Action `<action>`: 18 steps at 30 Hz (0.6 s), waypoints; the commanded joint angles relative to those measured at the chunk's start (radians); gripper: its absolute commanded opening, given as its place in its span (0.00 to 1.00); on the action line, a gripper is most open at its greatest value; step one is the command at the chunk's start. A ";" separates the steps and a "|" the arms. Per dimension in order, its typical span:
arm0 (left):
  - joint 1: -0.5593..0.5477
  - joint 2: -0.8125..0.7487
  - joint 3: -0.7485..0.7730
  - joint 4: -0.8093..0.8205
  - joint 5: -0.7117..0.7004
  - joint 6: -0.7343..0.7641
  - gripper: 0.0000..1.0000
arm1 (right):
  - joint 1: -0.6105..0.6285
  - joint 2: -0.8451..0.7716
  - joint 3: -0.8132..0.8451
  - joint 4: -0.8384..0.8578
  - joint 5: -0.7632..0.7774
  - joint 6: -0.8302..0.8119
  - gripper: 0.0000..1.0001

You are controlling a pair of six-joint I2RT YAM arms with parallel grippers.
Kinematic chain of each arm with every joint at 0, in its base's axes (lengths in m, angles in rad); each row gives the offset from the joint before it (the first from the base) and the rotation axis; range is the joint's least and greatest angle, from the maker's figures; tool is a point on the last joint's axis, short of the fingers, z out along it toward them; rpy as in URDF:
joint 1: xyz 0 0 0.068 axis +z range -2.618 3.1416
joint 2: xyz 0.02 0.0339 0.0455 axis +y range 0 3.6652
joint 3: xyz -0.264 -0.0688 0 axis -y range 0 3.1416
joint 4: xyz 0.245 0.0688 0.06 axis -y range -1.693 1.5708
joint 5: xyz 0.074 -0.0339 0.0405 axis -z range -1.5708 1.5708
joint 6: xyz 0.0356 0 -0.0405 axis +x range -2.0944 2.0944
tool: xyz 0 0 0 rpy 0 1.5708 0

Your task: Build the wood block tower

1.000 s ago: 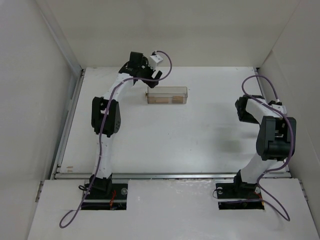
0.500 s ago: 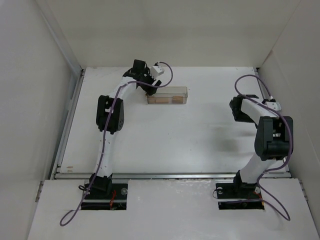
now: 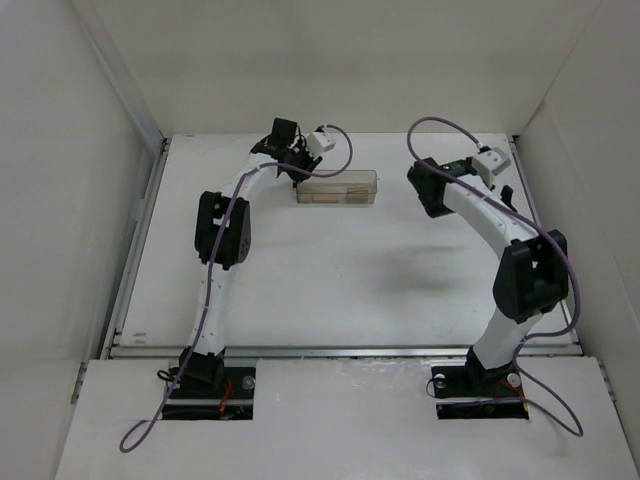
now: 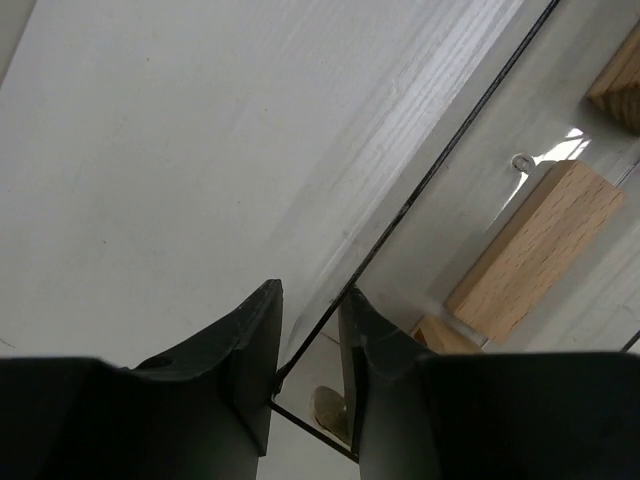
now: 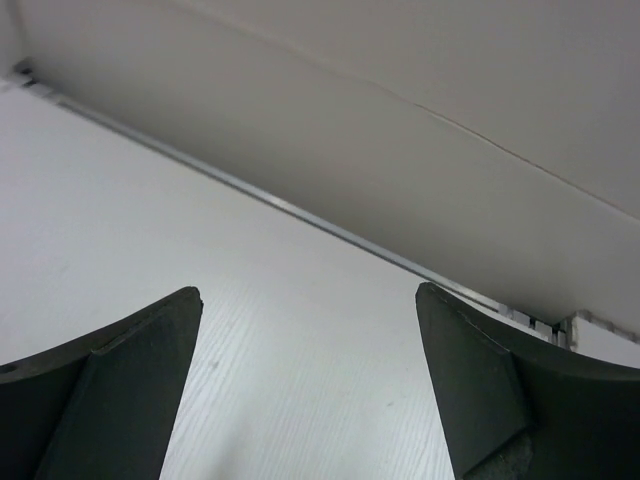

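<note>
No wood block tower stands in any view. Light-tan wooden blocks (image 3: 325, 197) lie loose inside a clear plastic box (image 3: 366, 177) at the back of the table. My left gripper (image 3: 298, 178) is at the box's left end. In the left wrist view its jaws (image 4: 310, 300) stand close together astride the box's thin clear wall (image 4: 455, 140), one finger outside and one inside, with a block (image 4: 535, 245) lying just beyond. My right gripper (image 3: 507, 193) is at the back right, open over bare table (image 5: 308, 295), holding nothing.
White walls enclose the table on three sides. A metal rail (image 5: 300, 215) runs along the foot of the wall ahead of the right gripper. The right arm's purple cable (image 3: 440, 125) arcs high to the right of the box.
The left jaws dropped over the box's left end and closed on its wall. The right arm swung from the right side up and leftward toward the back of the table.
</note>
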 commanded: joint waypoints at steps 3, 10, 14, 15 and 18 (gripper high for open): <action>-0.023 -0.031 0.004 0.018 -0.074 0.059 0.00 | 0.180 0.067 0.123 -0.049 0.114 -0.204 0.93; -0.054 -0.158 -0.112 0.187 -0.264 0.090 0.00 | 0.251 -0.048 -0.049 0.891 -0.453 -1.298 0.77; -0.063 -0.248 -0.192 0.342 -0.360 0.090 0.00 | 0.160 -0.319 -0.187 1.001 -0.681 -1.154 0.80; -0.063 -0.288 -0.241 0.376 -0.382 0.099 0.00 | 0.144 -0.357 -0.197 1.015 -0.734 -1.162 0.80; -0.087 -0.351 -0.383 0.558 -0.469 0.183 0.00 | 0.095 -0.379 -0.208 1.029 -1.004 -1.207 0.82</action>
